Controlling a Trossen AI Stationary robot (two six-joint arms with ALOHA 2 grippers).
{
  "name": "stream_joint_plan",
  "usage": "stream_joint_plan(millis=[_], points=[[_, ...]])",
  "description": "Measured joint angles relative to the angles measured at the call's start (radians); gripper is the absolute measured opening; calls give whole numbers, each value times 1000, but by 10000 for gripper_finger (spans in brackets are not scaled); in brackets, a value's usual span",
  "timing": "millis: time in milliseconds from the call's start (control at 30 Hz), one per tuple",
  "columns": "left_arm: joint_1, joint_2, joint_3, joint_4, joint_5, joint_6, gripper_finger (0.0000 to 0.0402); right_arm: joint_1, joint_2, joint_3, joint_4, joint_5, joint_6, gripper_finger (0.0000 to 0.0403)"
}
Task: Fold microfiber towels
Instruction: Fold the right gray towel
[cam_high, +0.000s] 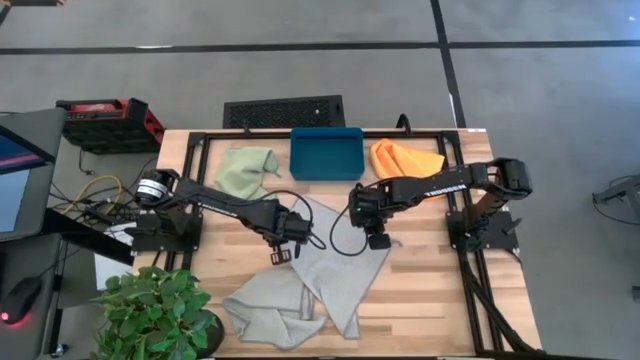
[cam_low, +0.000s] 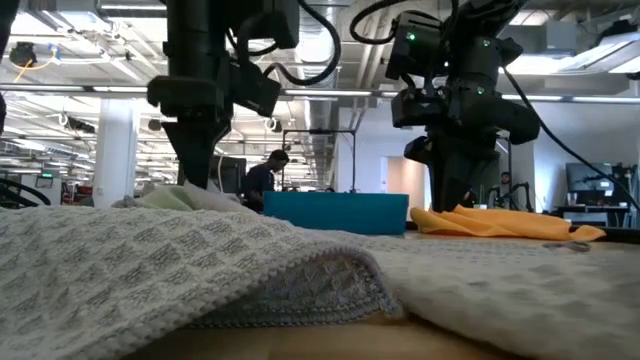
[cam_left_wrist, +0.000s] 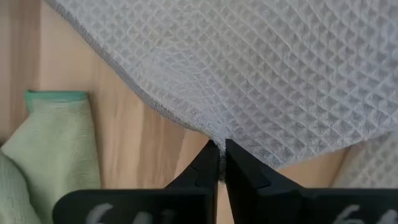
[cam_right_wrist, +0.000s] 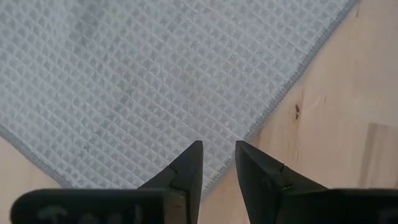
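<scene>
So the left gripper (cam_left_wrist: 220, 163) is pinched tight on the edge of a pale grey towel (cam_high: 335, 262), the waffle-weave one spread in the middle of the wooden table (cam_high: 430, 300), just in front of the teal tray (cam_high: 326, 152). The right gripper (cam_right_wrist: 217, 163) hangs over that same towel's opposite edge with its fingers apart, nothing between them, the hem and a corner of the cloth right below. A second grey towel (cam_high: 268, 308) sits crumpled further from the tray, touching the first one, near the front edge of the table. The light green towel (cam_high: 247, 168) lies bunched beside the tray on the left arm's side, and the orange towel (cam_high: 405, 157) is heaped beside it on the right arm's side. The table is pale wood planks with a black frame (cam_high: 205, 140) around the back. There's a leafy potted plant (cam_high: 155, 310) at the table's front corner on the left arm's side, a red and black case (cam_high: 110, 122) on the grey floor behind, plus some screens. From table height you see a big open office space with ceiling lights and a person (cam_low: 262, 178) standing way behind the tray
</scene>
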Motion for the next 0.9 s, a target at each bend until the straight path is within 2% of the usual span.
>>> stream_joint_plan(millis=[133,500,700,900], points=[[1,0,-6,3,-41,-4,21,0,0,0,-2,1,0,117],[2,0,0,-3,-27,2,131,0,-12,0,-28,3,0,117],[30,0,39,33,-51,63,143,18,-104,1,-45,26,0,117],[184,0,28,135,-18,120,137,63,-223,1,-84,103,59,117]])
